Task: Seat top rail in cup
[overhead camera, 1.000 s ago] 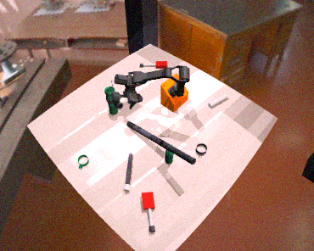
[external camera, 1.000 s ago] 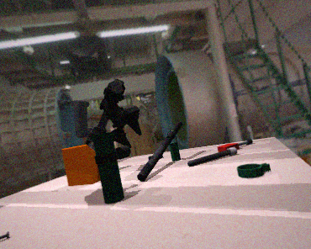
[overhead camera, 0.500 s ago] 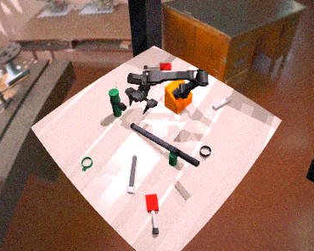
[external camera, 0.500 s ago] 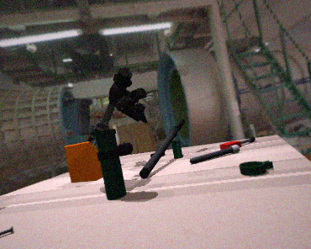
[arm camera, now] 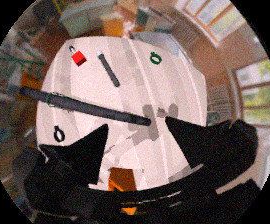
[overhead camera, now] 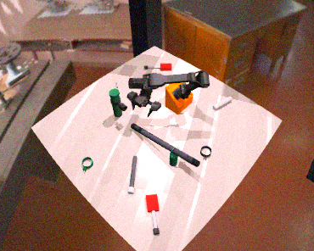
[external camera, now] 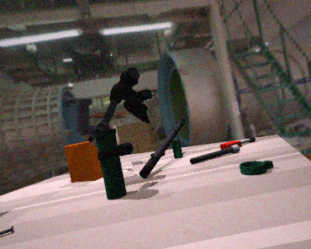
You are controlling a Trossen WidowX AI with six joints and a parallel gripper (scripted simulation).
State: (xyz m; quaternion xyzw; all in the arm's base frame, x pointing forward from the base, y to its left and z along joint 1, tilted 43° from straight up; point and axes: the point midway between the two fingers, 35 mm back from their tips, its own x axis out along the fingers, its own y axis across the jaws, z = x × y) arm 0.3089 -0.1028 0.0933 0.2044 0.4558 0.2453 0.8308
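The dark rail [overhead camera: 159, 142] [external camera: 162, 148] [arm camera: 88, 106] passes through the loop on the small green post [overhead camera: 173, 159] [external camera: 177, 149] and slopes down toward the big green post [overhead camera: 117, 111] [external camera: 113, 178]. Its near end is low and apart from the black end cup [overhead camera: 123, 107] [external camera: 125, 148], which sticks out from the brace band on the big post's upper part, below the cap. My gripper [overhead camera: 141, 111] [external camera: 149, 108] [arm camera: 137, 123] is open and empty, above the rail's near end and to one side of the big post. Whether that end touches the table is unclear.
The orange block [overhead camera: 175, 103] [external camera: 83, 161] [arm camera: 122, 179] is the arm's base. A black ring [overhead camera: 205, 156] lies beyond the rail's far end. A green ring [external camera: 252, 171], a dark rod [overhead camera: 133, 174] [external camera: 213, 156] [arm camera: 109, 70] and a red-headed piece [overhead camera: 152, 203] [arm camera: 78, 58] lie on the table.
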